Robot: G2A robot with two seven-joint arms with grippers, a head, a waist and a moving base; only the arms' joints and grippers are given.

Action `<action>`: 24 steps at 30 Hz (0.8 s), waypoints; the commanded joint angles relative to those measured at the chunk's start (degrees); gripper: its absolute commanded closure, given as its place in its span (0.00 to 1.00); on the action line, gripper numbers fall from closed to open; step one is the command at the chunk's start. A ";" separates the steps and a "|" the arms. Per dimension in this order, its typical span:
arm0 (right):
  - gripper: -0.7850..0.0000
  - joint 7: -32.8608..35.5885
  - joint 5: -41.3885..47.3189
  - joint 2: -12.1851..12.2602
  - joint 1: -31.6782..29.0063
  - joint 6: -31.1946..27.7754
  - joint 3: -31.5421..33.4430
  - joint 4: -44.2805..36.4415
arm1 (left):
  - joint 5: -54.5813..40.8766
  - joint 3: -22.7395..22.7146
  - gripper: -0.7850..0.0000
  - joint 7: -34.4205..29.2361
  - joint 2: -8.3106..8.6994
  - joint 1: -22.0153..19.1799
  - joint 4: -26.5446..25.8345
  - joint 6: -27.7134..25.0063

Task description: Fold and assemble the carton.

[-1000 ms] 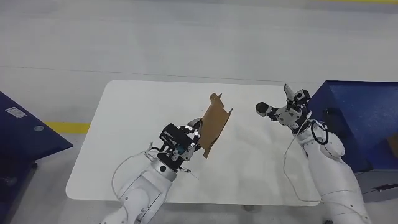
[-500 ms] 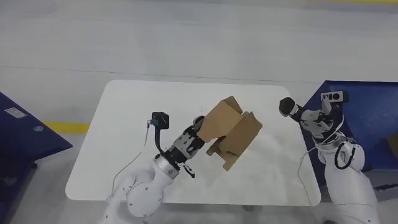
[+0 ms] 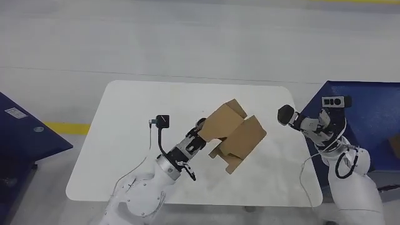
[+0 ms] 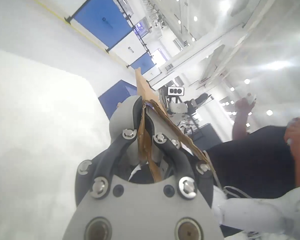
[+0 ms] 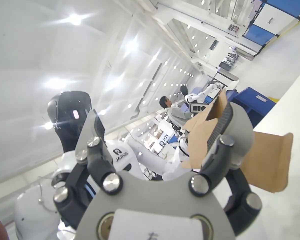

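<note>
Brown carton [image 3: 232, 134], partly unfolded, is hanging tilted over table [image 3: 125, 137] centre in top view. Left gripper [image 3: 201, 131] is holding its flap; right gripper [image 3: 300, 120] is hovering near right edge, apart from carton. Left wrist view: jaws are pinching cardboard flap. Right wrist view: jaws are standing spread wide.

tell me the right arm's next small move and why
Probably bring the right jaws, open and empty, across to the carton end facing them. The left jaws are shut on one panel at the opposite end, so the half-opened carton lacks a second hold for folding.
</note>
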 commanded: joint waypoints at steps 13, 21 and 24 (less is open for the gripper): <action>0.00 8.43 3.86 -0.07 -0.51 8.86 2.52 0.53 | -29.62 -0.87 1.00 -9.60 -1.10 -6.10 5.38 18.79; 0.00 9.61 5.97 -0.48 2.04 10.47 0.94 4.57 | -28.15 1.24 1.00 -10.60 -1.23 -7.11 6.17 20.09; 0.00 9.50 5.35 -0.31 3.31 11.01 1.37 6.23 | -27.56 1.73 1.00 -11.76 -1.19 -7.38 6.33 20.22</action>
